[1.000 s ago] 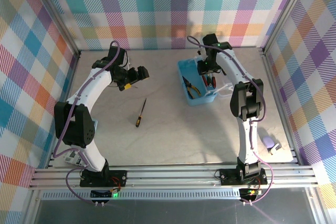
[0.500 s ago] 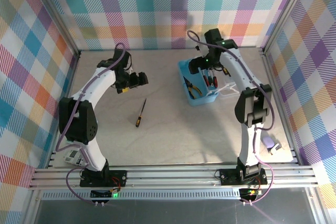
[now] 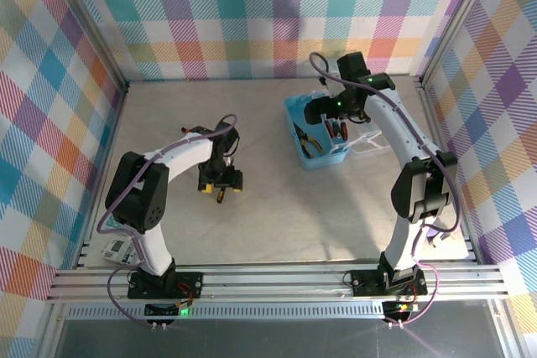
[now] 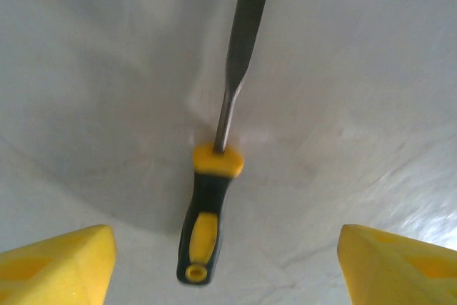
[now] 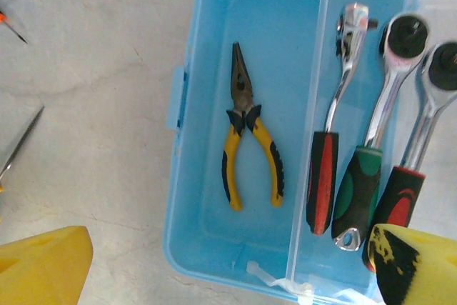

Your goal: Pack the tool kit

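While the screwdriver (image 4: 211, 212) lies flat on the counter (image 4: 357, 69) between the open, empty jaws of the left tool (image 4: 227, 269), that tool should drop lower, centre on the handle, then close squarely.

Pale marbled surface (image 3: 277, 224), blue case (image 3: 321, 162) sitting upper right of centre, yellow-and-black screwdriver (image 4: 208, 205) lying flat left of centre, pale calculator (image 3: 115, 249) tucked lower left.

My left arm (image 3: 180, 152) and right arm (image 3: 394, 123) were built of white link shells with black joint housings, and a grey-purple cable (image 3: 107, 215) trailed along each. My left fingers (image 4: 57, 266) were plain yellow wedges; my right fingers (image 5: 418, 269) were yellow, one scuffed black.
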Robot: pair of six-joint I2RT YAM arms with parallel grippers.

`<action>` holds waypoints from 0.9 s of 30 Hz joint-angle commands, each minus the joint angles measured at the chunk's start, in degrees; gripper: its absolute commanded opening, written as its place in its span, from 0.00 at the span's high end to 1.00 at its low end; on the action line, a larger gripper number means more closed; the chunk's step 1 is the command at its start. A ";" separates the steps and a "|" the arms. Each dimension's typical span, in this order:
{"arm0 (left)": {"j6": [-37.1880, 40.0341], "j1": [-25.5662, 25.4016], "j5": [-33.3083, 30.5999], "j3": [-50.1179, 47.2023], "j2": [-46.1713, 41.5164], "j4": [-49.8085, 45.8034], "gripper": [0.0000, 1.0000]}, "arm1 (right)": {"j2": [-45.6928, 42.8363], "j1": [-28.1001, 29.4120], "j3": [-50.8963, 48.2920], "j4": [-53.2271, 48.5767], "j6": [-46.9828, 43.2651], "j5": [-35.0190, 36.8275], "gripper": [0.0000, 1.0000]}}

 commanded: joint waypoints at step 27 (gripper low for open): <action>2.72 -1.27 7.51 15.71 0.59 -1.06 1.00 | -9.01 -2.84 -4.24 5.43 6.80 -12.59 0.01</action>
